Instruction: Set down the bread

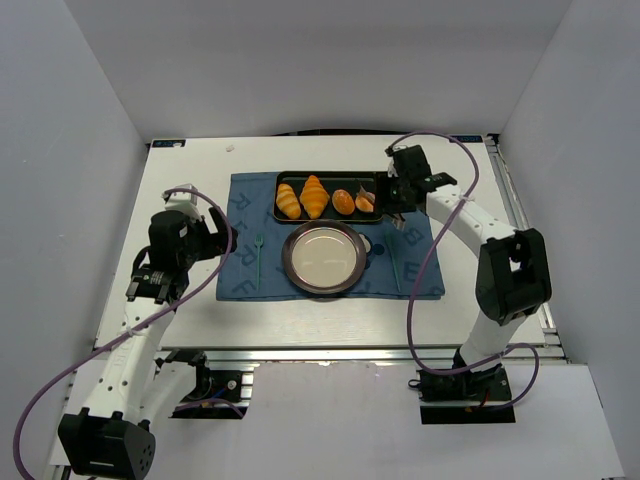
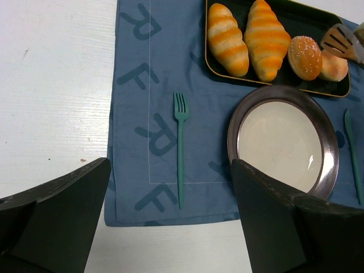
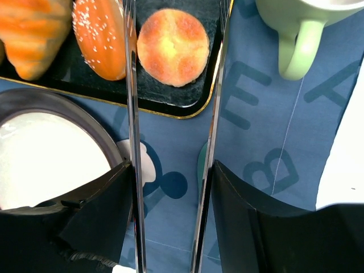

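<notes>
The bread (image 3: 173, 46) is a small round golden bun with a paler top. It lies at the right end of the black tray (image 3: 165, 96) and also shows in the top view (image 1: 366, 203) and the left wrist view (image 2: 334, 65). My right gripper (image 3: 170, 170) is shut on metal tongs (image 3: 132, 114). The two tong arms reach forward, spread apart, on either side of the bread. I cannot tell if they touch it. My left gripper (image 2: 170, 227) is open and empty, above the near left edge of the blue cloth (image 2: 148, 85).
A darker seeded bun (image 3: 102, 37) lies just left of the bread, with two ridged croissants (image 1: 288, 200) (image 1: 314, 196) further left. A round metal plate (image 1: 324, 258) sits on the cloth in front of the tray. A teal fork (image 2: 181, 148) lies left of it. A green mug (image 3: 296, 34) stands right of the tray.
</notes>
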Robot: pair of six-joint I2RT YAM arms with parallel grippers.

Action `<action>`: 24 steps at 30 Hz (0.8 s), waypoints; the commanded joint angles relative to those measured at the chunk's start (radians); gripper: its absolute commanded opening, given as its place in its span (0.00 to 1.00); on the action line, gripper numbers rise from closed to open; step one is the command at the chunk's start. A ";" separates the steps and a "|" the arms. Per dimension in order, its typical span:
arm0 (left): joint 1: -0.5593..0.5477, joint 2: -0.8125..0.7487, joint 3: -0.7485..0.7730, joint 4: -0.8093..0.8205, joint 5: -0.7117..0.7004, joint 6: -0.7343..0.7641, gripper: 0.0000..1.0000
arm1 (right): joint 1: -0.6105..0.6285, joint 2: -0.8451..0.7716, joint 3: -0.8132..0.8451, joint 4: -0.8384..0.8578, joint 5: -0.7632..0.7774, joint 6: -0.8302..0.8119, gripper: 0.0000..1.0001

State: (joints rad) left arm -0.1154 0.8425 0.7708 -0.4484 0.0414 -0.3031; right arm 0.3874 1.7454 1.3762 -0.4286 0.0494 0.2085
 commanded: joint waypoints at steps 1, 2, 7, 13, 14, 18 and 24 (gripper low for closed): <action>-0.003 -0.010 -0.010 -0.003 -0.008 0.012 0.98 | 0.001 0.008 -0.015 0.040 -0.014 -0.006 0.60; -0.003 -0.011 -0.010 -0.004 -0.009 0.012 0.98 | -0.001 0.009 -0.019 0.037 -0.017 -0.004 0.60; -0.003 -0.016 -0.010 -0.007 -0.009 0.012 0.98 | 0.001 0.016 -0.051 0.034 -0.026 -0.003 0.60; -0.003 -0.017 -0.013 -0.007 -0.008 0.010 0.98 | 0.002 0.017 -0.086 0.019 -0.091 -0.006 0.58; -0.003 -0.017 -0.013 -0.007 -0.008 0.010 0.98 | 0.001 0.017 -0.089 0.013 -0.092 -0.006 0.58; -0.003 -0.022 -0.015 -0.007 -0.008 0.009 0.98 | 0.007 0.002 -0.098 -0.015 -0.102 -0.015 0.59; -0.003 -0.022 -0.016 -0.004 -0.003 0.001 0.98 | 0.013 -0.009 -0.115 -0.027 -0.095 -0.020 0.46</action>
State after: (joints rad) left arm -0.1154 0.8402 0.7605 -0.4496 0.0410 -0.3008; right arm 0.3935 1.7626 1.2598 -0.4465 -0.0330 0.1963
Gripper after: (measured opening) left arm 0.981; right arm 0.513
